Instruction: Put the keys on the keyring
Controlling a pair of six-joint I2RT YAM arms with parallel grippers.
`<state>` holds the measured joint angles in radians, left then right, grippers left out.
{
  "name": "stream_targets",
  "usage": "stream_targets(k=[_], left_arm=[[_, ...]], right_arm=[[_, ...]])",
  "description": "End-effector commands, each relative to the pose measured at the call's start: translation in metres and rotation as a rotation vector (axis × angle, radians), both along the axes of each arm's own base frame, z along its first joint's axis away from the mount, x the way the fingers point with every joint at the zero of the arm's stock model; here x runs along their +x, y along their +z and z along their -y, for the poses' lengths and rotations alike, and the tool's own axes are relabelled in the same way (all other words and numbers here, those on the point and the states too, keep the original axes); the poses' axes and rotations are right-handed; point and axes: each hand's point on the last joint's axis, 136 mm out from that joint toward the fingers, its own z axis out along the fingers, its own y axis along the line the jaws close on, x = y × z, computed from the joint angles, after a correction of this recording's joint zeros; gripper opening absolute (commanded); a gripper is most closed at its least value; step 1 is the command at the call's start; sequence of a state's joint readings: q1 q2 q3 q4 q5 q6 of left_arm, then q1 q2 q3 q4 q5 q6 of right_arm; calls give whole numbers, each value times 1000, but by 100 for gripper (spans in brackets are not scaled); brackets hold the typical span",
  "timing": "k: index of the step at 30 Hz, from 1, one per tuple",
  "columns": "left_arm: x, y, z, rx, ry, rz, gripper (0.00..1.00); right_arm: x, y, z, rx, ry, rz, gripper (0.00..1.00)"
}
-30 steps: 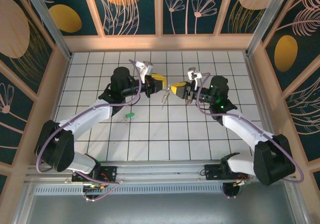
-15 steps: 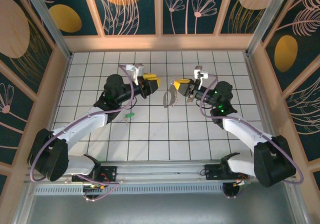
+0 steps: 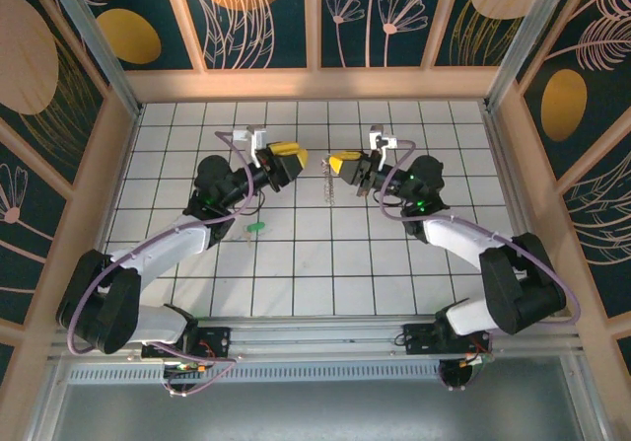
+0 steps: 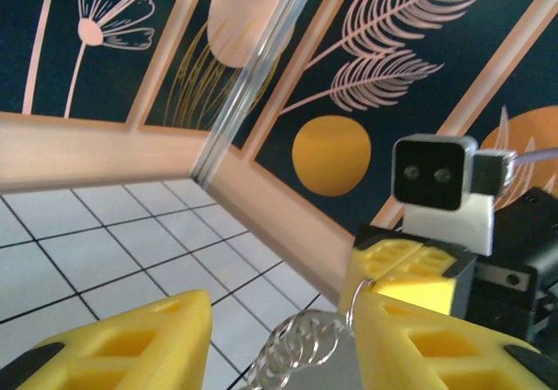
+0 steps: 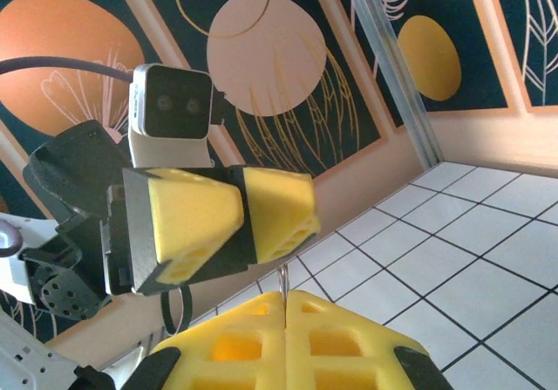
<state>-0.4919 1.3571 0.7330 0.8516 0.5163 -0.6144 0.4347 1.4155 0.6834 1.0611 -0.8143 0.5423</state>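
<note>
green-headed key (image 3: 255,227): lies flat on the white tiled floor (image 3: 296,283), left of centre, beneath the left arm and well apart from both grippers.
left gripper (image 3: 292,155): raised over the tiles and pointing right; its yellow fingers (image 4: 183,329) stand spread, with nothing clamped between them.
keyring (image 3: 330,186): dangles in the air between the two grippers, its silvery links hanging down from the right one's tips; whether it touches the left gripper's finger I cannot tell.
right gripper (image 3: 342,165): faces the left one, its yellow pads (image 5: 253,316) pressed together, pinching the keyring's thin wire at the seam.
</note>
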Motion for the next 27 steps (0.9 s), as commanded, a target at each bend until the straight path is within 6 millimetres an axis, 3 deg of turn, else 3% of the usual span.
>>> stream_targets(k=[1, 13, 27], left_arm=[[-8, 17, -3, -86, -49, 35, 47], [-30, 27, 6, -150, -204, 47, 45], [-37, 18, 11, -149, -276, 30, 44]], right_arm=[[-11, 34, -4, 71, 65, 96, 0], [-16, 39, -17, 88, 117, 87, 0], [-15, 44, -23, 101, 130, 91, 0]])
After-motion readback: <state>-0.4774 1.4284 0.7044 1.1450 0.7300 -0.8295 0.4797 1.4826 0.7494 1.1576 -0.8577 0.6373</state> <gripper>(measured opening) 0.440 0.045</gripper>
